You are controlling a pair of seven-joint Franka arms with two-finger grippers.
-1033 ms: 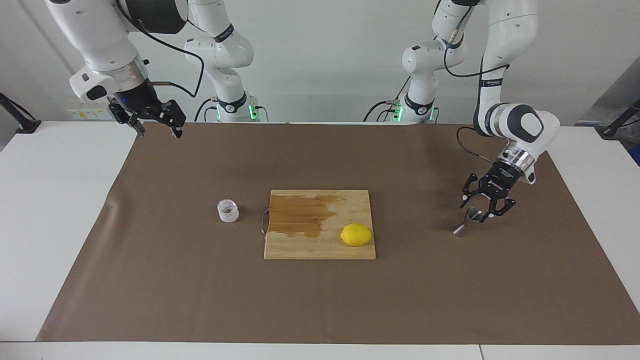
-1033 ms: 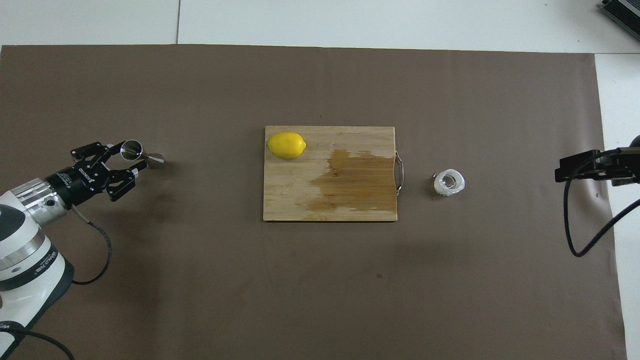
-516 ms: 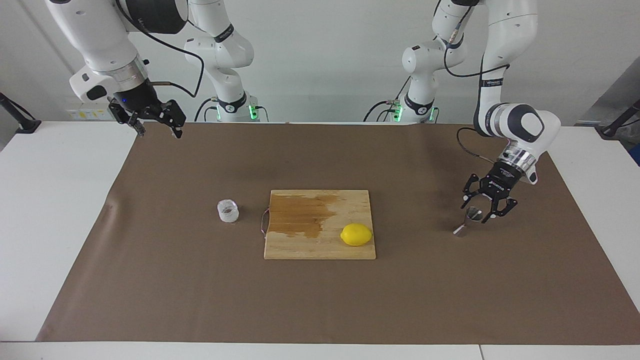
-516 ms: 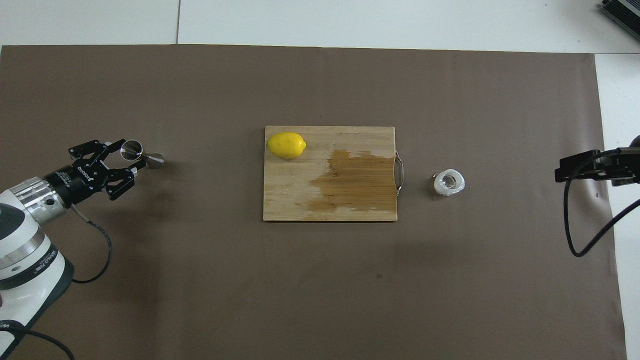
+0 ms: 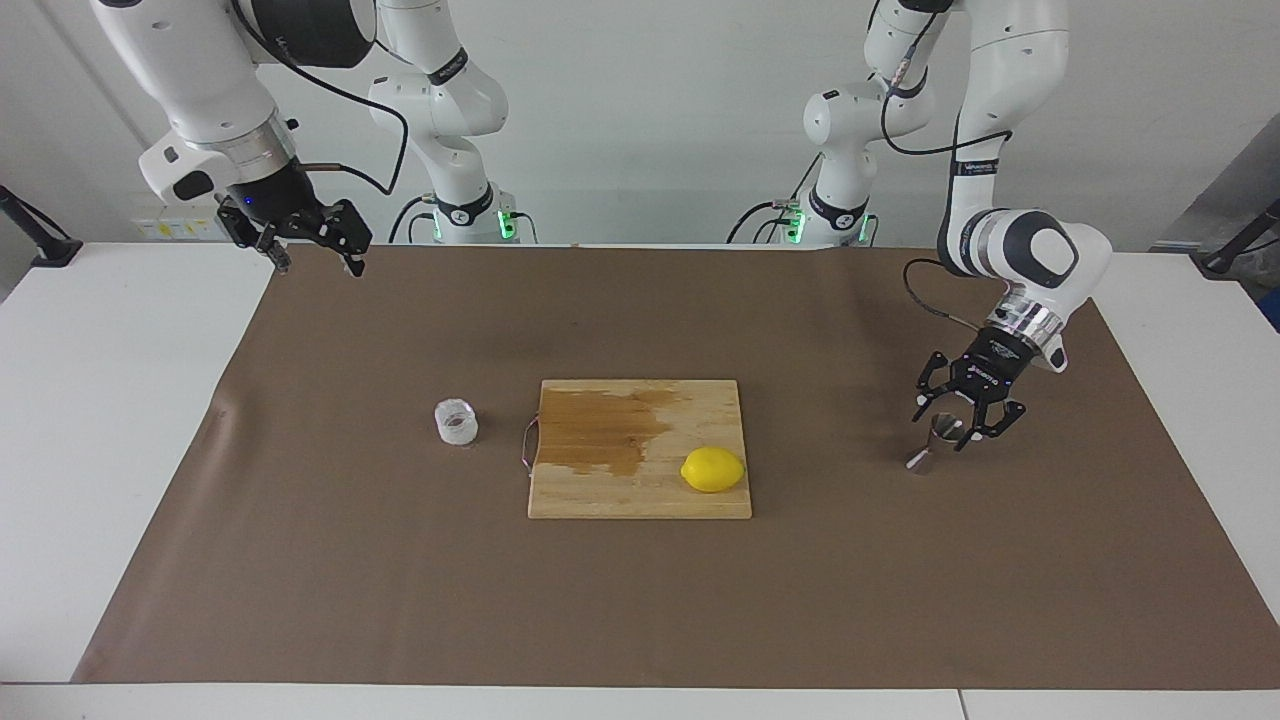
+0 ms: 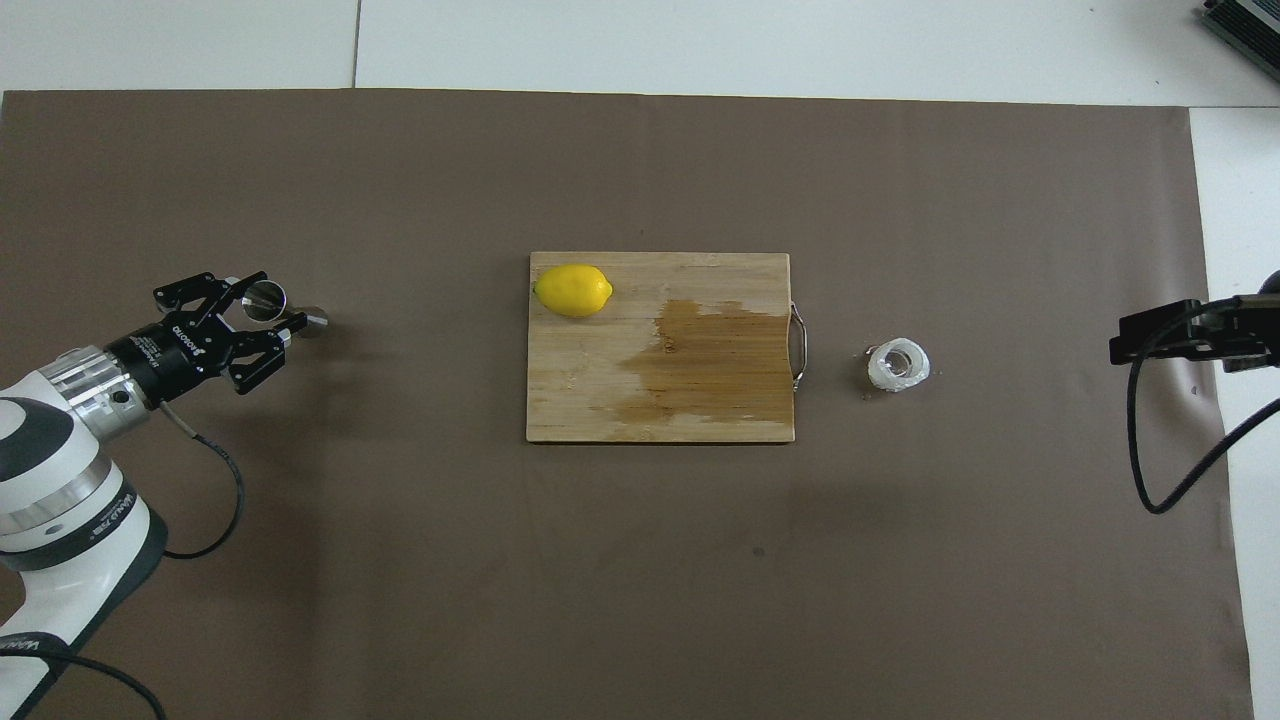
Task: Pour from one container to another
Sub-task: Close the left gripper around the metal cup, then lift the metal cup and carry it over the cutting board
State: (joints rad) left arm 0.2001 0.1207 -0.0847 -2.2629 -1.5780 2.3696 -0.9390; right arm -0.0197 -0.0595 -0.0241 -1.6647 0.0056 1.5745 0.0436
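Observation:
The steel jigger (image 5: 933, 443) stands upright on the brown mat at the left arm's end of the table; it also shows in the overhead view (image 6: 268, 299). My left gripper (image 5: 945, 427) is open, low over the mat, with one finger on each side of the jigger's upper cone (image 6: 272, 305). The small clear cup (image 5: 456, 422) stands on the mat beside the cutting board's handle, toward the right arm's end (image 6: 898, 365). My right gripper (image 5: 318, 262) is open and empty, waiting up over the mat's end on the right arm's side.
A wooden cutting board (image 5: 640, 490) with a dark wet stain lies at the mat's middle (image 6: 700, 420). A lemon (image 5: 712, 469) rests on the board's corner toward the left arm's end (image 6: 573, 290). The brown mat (image 5: 640, 600) covers most of the table.
My left gripper has moved in toward the jigger, so its open fingers now sit on both sides of the upper cone. The right arm, cup and lemon have not moved.

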